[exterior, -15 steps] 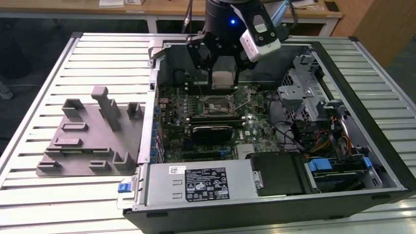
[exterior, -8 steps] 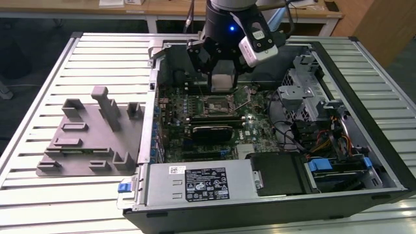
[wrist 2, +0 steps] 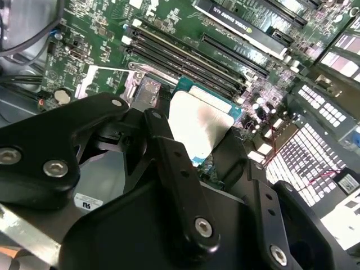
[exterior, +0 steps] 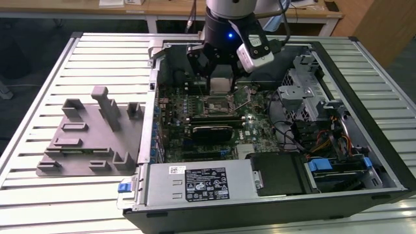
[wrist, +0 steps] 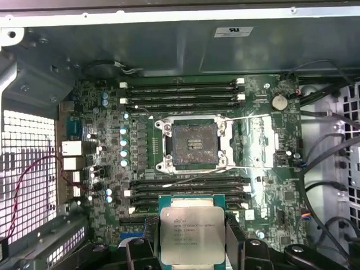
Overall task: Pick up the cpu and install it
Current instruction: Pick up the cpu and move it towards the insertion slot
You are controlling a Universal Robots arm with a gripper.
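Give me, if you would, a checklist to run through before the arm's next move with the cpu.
1. cpu held between the fingers: ok.
2. Socket empty and uncovered: ok.
3. cpu seated in socket: not ok, it is held above the motherboard.
4. cpu lined up squarely over socket: cannot tell.
5. Socket contacts undamaged: cannot tell.

The cpu (wrist: pixel 192 235) has a smooth, shiny metal top. The fixture (exterior: pixel 97 140) looks like dull grey plastic.
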